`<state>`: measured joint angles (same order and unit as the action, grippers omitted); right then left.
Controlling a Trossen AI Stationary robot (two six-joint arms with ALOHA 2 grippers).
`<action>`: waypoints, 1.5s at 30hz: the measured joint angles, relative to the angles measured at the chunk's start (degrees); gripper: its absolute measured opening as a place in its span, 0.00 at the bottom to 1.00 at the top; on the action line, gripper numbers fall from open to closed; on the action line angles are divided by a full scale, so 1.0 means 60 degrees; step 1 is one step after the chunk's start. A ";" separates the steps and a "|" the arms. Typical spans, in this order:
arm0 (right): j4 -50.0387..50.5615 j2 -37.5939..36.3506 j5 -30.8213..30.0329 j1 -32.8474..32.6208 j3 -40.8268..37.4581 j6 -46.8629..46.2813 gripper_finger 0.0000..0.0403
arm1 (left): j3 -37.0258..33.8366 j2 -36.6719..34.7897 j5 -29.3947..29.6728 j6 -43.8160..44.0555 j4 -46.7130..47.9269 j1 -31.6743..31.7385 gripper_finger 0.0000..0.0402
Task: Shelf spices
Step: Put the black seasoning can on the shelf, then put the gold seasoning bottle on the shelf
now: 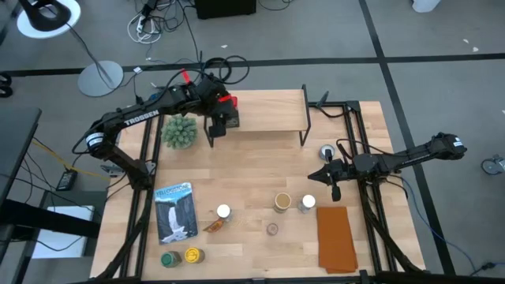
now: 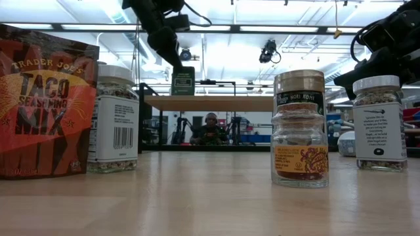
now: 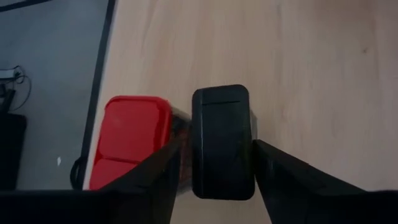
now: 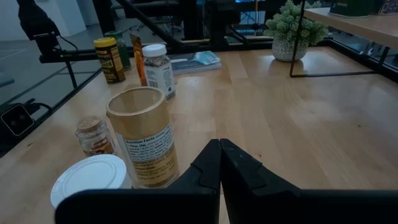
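Shelf (image 1: 264,110) at the surface's (image 1: 260,173) far edge. Left gripper (image 3: 214,163) over the shelf's left end, jaws parted just wider than the black-lidded tin (image 3: 222,140) standing between them, beside a red-lidded tin (image 3: 129,137). Right gripper (image 1: 319,175), jaws closed and empty, in front of the shelf near the loose jars (image 1: 282,202).

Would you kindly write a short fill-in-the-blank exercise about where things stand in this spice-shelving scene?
1. The left claw has its fingers on either side of a tin with a ____ lid.
2. Beside that tin on the shelf stands a tin with a ____ lid.
3. The right claw is ____.
4. The fuzzy green plant stands ____ the shelf.

Missing words: black; red; shut; beside
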<state>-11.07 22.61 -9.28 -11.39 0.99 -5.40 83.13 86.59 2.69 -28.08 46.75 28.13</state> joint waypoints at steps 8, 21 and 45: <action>0.0000 0.0000 0.0000 0.0000 0.0000 0.0000 0.02 | 0.0000 -0.0004 0.0056 0.0004 0.0000 -0.0022 0.51; 0.0000 -0.0004 0.0004 -0.0001 0.0000 -0.0001 0.02 | 0.1142 -0.0032 0.0056 0.0323 0.0975 -0.0522 0.51; -0.0001 0.0000 0.0000 0.0000 -0.0002 0.0000 0.02 | -0.5631 -0.7379 -0.0487 0.4735 -0.3225 -0.3407 0.51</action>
<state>-11.08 22.61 -9.28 -11.39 0.99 -5.40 49.35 42.31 -0.23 0.33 27.40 7.69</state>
